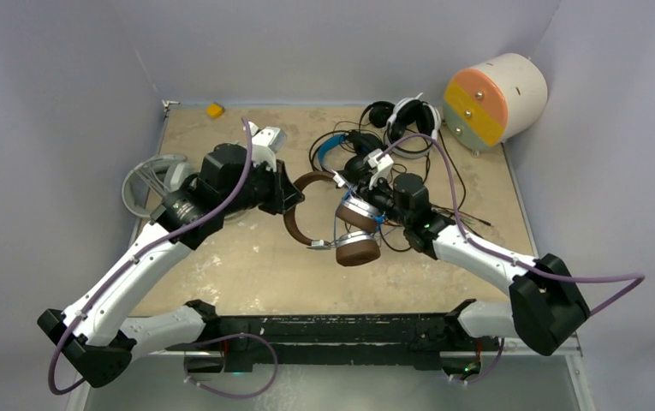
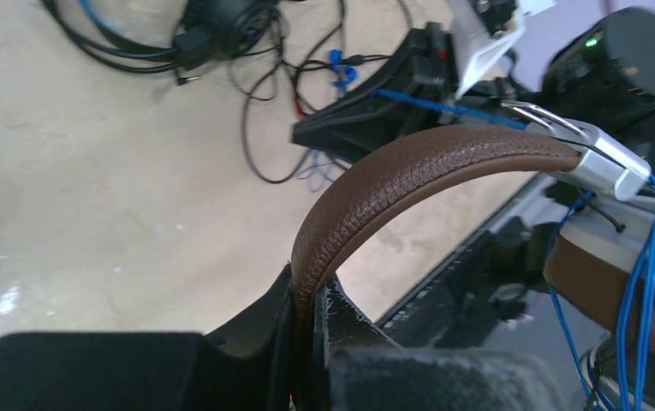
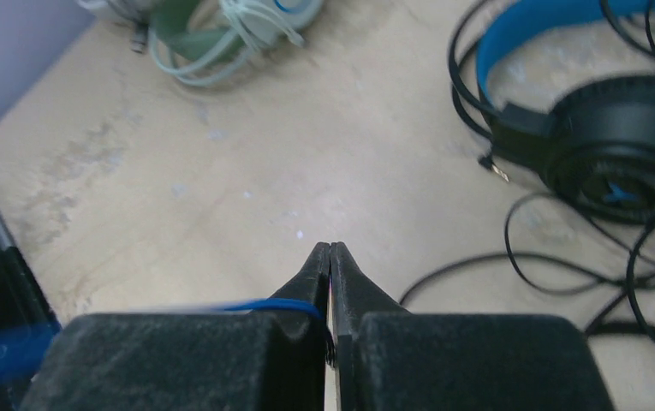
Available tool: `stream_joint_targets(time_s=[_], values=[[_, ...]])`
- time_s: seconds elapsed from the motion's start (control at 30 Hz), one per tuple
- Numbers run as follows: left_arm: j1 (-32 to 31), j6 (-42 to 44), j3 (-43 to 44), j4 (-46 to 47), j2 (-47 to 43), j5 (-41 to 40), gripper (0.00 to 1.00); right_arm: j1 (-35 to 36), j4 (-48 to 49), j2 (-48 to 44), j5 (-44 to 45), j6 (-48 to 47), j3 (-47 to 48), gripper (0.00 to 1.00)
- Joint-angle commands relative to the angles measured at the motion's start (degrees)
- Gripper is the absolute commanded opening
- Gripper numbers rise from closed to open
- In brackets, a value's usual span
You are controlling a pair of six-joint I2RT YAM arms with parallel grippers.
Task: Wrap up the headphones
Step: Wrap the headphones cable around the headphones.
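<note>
Top view: even, soft light, a bright table [image 1: 247, 265], faint shadows pooling beneath the arms [image 1: 135, 265]. Left wrist view: brown headband [image 2: 409, 171] sharp mid-frame, left fingers [image 2: 92, 372] a dark blur along the bottom. Right wrist view: right fingers [image 3: 178, 360] soft at the bottom, blue cable [image 3: 264, 306] smeared lower left, table beyond blurred.
</note>
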Motion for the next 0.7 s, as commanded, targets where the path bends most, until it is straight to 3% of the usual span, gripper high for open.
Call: stream_joint_targets(time_s=[0.0,0.47,0.67], values=[[-0.1,-8.2,7.6,0.0,1.6,8.4,0.00,-0.3,14.3,-1.9,-6.0,0.3,-2.0,0.05],[0.0,-11.8,21.7,-9.2,6.8,5.9,0.00,-0.3,26.3,2.2,-8.2,1.5,-7.5,0.11],[1.8,-9.9,29.5,-14.2,10.5,1.6,0.00,-0.3,32.6,5.5,-8.8,4.4,-10.0,0.19]])
